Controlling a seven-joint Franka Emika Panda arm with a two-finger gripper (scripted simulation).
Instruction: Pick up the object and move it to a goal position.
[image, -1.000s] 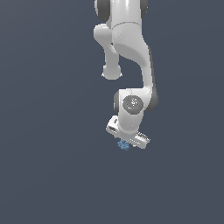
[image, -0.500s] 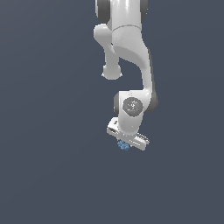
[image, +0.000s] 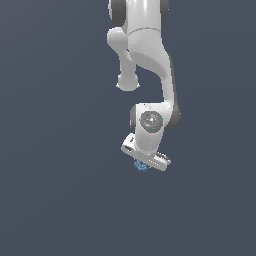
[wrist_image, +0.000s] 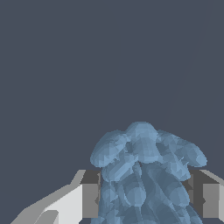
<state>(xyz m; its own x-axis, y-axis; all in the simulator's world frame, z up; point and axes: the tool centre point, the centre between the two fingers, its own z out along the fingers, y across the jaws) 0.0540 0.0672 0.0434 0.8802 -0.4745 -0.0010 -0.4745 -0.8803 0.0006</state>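
Note:
The object (image: 140, 166), a small light-blue lumpy cluster of rounded knobs, sits under the white hand of my gripper (image: 143, 163) in the exterior view. In the wrist view the object (wrist_image: 144, 175) fills the gap between the two fingers (wrist_image: 89, 199), which press on it from both sides. The gripper (wrist_image: 148, 201) is shut on the object. The hand is tilted, and it hides most of the fingers in the exterior view. No goal marker shows in either view.
The white arm (image: 150, 55) reaches down from the top of the exterior view. A plain dark grey surface (image: 55, 190) lies all around, with no other object or edge in sight.
Nothing has visibly changed. The gripper stays shut on the object at nearly the same spot.

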